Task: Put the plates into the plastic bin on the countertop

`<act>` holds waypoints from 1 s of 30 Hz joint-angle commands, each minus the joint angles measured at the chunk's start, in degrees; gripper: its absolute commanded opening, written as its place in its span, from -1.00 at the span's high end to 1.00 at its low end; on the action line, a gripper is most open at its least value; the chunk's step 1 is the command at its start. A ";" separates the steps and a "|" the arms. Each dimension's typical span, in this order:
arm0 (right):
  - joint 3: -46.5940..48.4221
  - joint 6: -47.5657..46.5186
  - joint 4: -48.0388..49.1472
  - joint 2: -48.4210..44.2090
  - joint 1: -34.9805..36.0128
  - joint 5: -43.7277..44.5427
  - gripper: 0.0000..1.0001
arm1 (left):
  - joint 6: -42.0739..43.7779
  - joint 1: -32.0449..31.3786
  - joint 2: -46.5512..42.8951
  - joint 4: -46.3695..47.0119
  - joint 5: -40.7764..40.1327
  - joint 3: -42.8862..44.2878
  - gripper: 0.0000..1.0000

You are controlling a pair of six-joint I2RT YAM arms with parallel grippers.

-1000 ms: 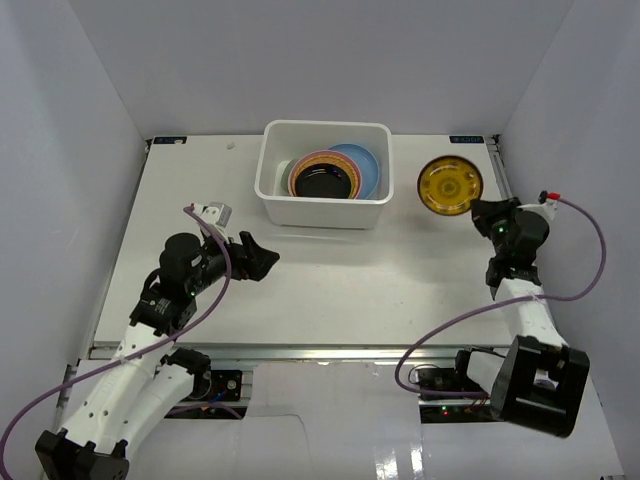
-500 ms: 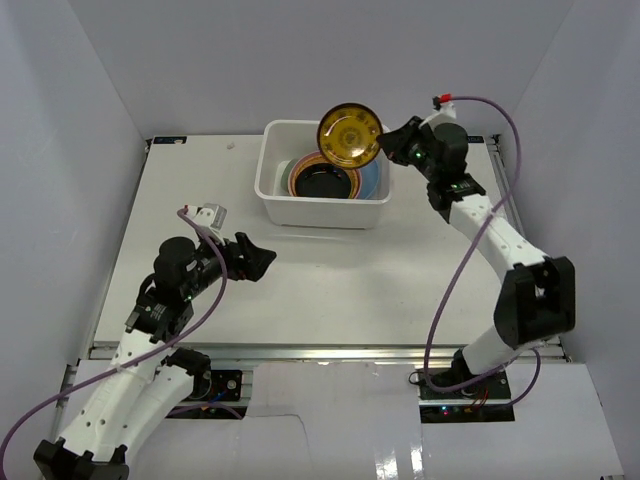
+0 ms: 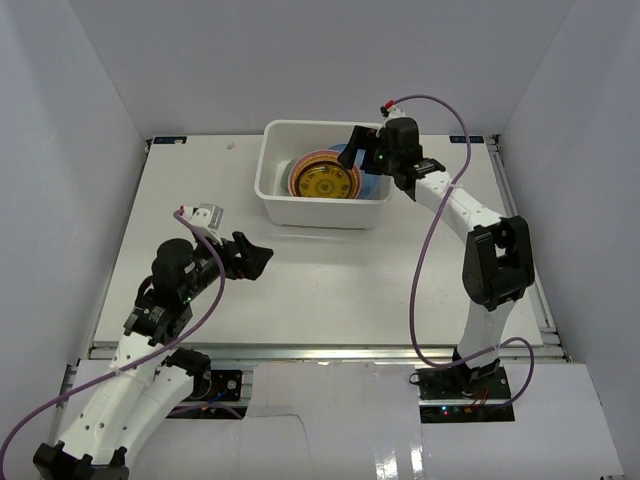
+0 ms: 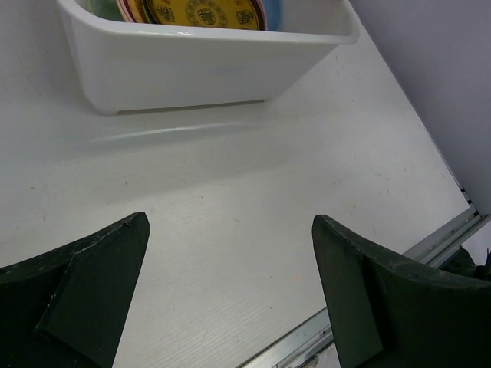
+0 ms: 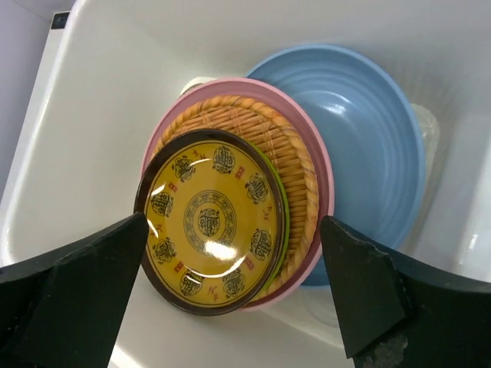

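The white plastic bin (image 3: 322, 212) stands at the back middle of the countertop (image 3: 350, 275). Inside it a stack of plates leans: the black-rimmed yellow patterned plate (image 5: 209, 222) on top, a lime green edge (image 5: 285, 205), a woven-look orange plate (image 5: 288, 149), a pink plate (image 5: 324, 176) and a blue plate (image 5: 360, 123) behind. My right gripper (image 5: 234, 222) hangs open just above the yellow plate (image 3: 324, 183), its fingers apart from it. My left gripper (image 3: 255, 258) is open and empty, high over the countertop in front of the bin (image 4: 199, 69).
White panels wall the table on three sides. A metal rail (image 3: 300, 350) runs along the front edge, also seen near my left fingers (image 4: 430, 245). The right arm's purple cable (image 3: 430, 250) loops over the right half of the table.
My right arm carried the yellow patterned plate from the table's back right over the bin and opened; the plate now lies on the stack. The left arm has hardly moved.
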 commanded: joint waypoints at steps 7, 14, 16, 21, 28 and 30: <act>-7.78 -5.58 8.36 -23.78 -0.11 -0.34 -0.80 | -0.94 0.14 1.34 0.65 -1.66 3.06 -0.96; -31.34 -9.54 11.90 -52.76 -0.20 5.08 -0.80 | -0.41 0.14 2.57 2.76 -3.24 8.77 -0.96; -35.74 -7.26 9.00 -58.58 -0.20 12.53 -0.80 | 0.55 0.14 2.74 2.59 -4.55 11.58 -0.96; -46.46 -5.85 10.12 -79.33 -0.20 19.94 -0.80 | 1.61 0.14 -0.76 3.02 -9.47 13.62 -0.96; -52.98 -4.97 11.27 -84.02 -0.20 22.35 -0.80 | 0.03 0.05 -6.31 5.31 -11.06 7.20 -0.96; -50.70 -4.53 11.01 -81.56 -0.20 20.67 -0.80 | -0.32 0.05 -4.73 4.09 -10.71 7.98 -0.96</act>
